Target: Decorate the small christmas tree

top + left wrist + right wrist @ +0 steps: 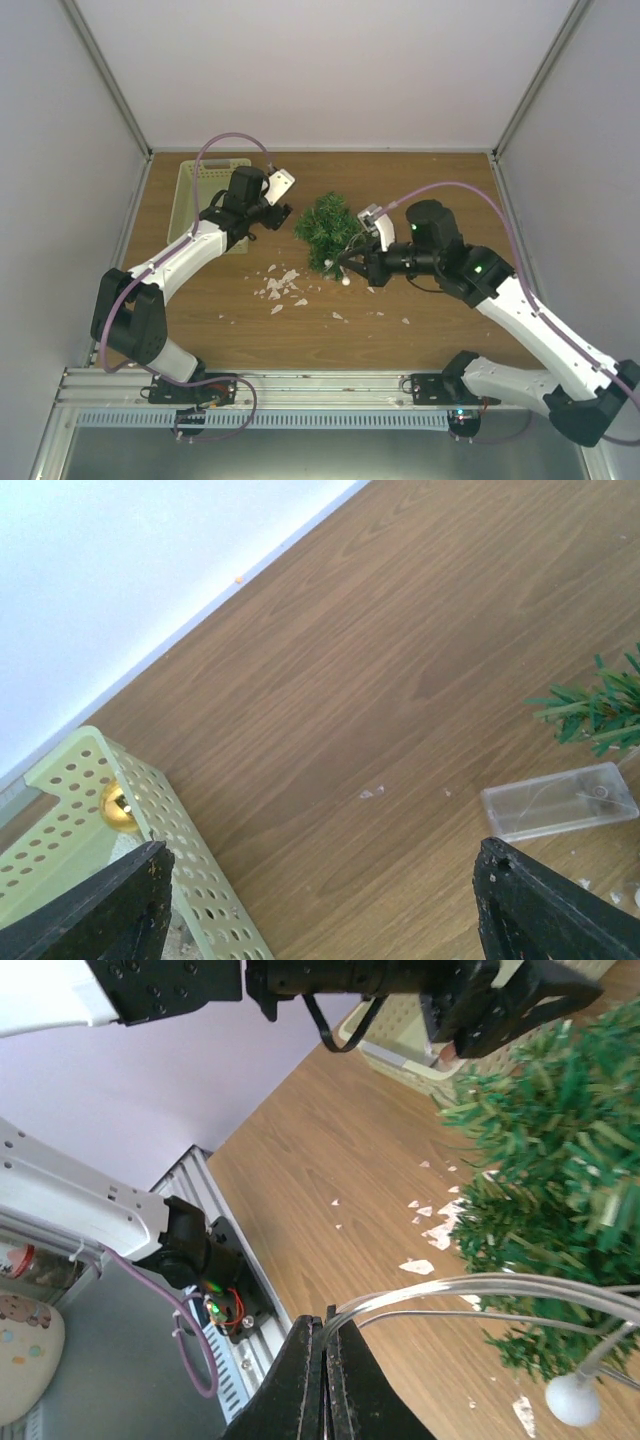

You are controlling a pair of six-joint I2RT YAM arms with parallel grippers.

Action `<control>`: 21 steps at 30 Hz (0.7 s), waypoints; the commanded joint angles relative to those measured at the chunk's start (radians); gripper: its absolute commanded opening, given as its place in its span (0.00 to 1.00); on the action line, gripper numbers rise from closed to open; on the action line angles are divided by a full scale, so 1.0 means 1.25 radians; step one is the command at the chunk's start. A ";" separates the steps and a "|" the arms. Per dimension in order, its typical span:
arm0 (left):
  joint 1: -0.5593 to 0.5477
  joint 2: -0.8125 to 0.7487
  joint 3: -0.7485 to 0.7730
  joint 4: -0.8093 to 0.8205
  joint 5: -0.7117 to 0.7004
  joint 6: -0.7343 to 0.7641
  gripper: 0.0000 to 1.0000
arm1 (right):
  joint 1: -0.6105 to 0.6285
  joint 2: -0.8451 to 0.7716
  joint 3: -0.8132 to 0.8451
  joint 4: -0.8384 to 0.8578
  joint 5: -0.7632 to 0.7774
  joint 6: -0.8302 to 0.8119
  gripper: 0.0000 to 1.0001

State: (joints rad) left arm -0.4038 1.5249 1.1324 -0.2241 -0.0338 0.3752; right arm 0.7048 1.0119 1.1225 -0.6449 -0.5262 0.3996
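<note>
The small christmas tree stands mid-table, bushy and dark green; it fills the right of the right wrist view, and one branch tip shows in the left wrist view. My right gripper is shut on the clear wires of a light string that run to the tree, with a white bulb hanging by them. From above, that gripper sits at the tree's near right side. My left gripper is open with nothing between its fingers, over bare wood between the basket and the tree.
A pale yellow-green perforated basket stands at the back left; a gold ball lies inside it. A clear plastic box lies on the wood near the tree. White flakes are scattered in front of the tree.
</note>
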 commanded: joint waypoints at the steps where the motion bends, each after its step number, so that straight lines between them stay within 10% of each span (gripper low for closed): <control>1: 0.002 -0.033 0.033 0.041 -0.024 0.004 0.83 | 0.059 0.041 0.027 0.054 0.048 0.023 0.01; 21: 0.014 -0.063 0.030 0.033 -0.036 0.019 0.85 | 0.103 0.250 0.150 0.091 0.066 -0.005 0.01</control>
State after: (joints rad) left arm -0.3962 1.4803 1.1481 -0.2214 -0.0715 0.3870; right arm 0.8200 1.2915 1.2758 -0.5522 -0.4679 0.4149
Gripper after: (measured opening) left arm 0.852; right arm 0.021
